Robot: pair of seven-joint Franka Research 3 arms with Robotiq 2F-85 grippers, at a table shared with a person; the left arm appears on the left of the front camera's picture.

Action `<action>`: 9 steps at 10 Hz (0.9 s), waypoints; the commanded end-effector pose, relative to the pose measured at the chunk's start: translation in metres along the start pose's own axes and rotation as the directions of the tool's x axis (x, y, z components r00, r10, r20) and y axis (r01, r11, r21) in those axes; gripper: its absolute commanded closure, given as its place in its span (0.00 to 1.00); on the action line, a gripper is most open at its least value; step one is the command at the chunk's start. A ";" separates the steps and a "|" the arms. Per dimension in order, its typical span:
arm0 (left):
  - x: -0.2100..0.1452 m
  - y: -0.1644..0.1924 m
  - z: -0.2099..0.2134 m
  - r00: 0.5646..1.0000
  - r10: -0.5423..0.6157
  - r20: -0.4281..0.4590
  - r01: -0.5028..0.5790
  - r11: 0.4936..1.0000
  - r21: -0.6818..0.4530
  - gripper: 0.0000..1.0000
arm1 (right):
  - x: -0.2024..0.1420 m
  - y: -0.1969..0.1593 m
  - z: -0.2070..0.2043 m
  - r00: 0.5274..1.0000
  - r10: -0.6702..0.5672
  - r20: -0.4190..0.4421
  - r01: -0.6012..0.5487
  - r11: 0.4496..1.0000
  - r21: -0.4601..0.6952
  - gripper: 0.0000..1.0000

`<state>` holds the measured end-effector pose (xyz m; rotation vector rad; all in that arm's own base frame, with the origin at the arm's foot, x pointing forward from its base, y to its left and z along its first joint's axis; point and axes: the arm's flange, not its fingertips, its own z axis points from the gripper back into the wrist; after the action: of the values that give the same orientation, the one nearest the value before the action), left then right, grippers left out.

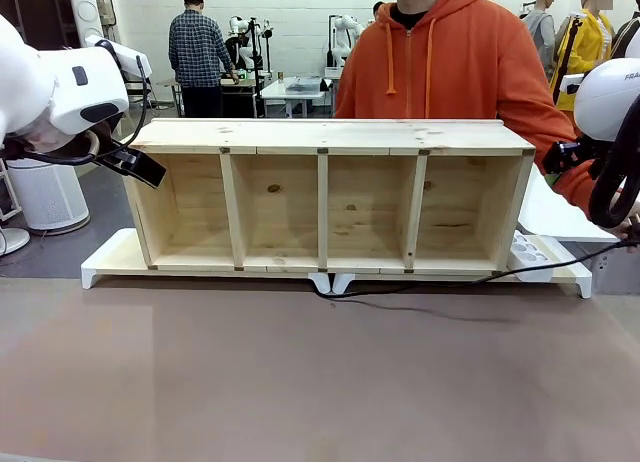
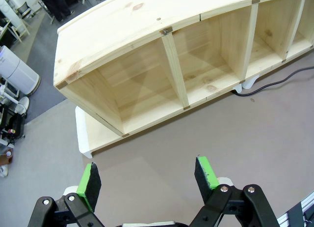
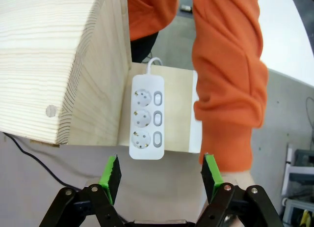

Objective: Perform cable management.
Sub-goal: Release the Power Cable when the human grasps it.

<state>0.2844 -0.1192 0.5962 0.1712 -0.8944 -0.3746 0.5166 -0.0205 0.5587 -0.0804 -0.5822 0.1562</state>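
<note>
Right gripper [image 3: 161, 175] spread wide, white power strip [image 3: 146, 117] (three sockets) beyond, orange sleeve [image 3: 226, 74] beside it

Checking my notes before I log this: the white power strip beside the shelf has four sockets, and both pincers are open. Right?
Not quite: the power strip has three sockets, as the right wrist view shows. The rest holds: it lies beside the shelf, and the left pincer and right pincer are open.

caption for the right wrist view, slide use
Open right gripper above white power strip beside wooden shelf, orange sleeve nearby.
</note>
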 end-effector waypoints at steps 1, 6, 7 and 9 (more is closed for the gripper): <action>0.000 -0.001 -0.002 1.000 -0.002 0.011 0.002 1.000 0.002 0.00 | -0.001 -0.001 -0.001 1.000 -0.004 -0.003 0.004 1.000 0.002 0.15; 0.000 -0.001 -0.002 1.000 -0.002 0.011 0.002 1.000 0.002 0.00 | -0.001 -0.001 -0.001 1.000 -0.004 -0.003 0.004 1.000 0.002 0.15; 0.000 -0.001 -0.002 1.000 -0.002 0.011 0.002 1.000 0.002 0.00 | -0.001 -0.001 -0.001 1.000 -0.004 -0.003 0.004 1.000 0.002 0.15; 0.000 -0.001 -0.002 1.000 -0.002 0.011 0.002 1.000 0.002 0.00 | -0.001 -0.001 -0.001 1.000 -0.004 -0.003 0.004 1.000 0.002 0.15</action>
<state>0.2844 -0.1192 0.5962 0.1712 -0.8944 -0.3746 0.5166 -0.0205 0.5587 -0.0804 -0.5822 0.1562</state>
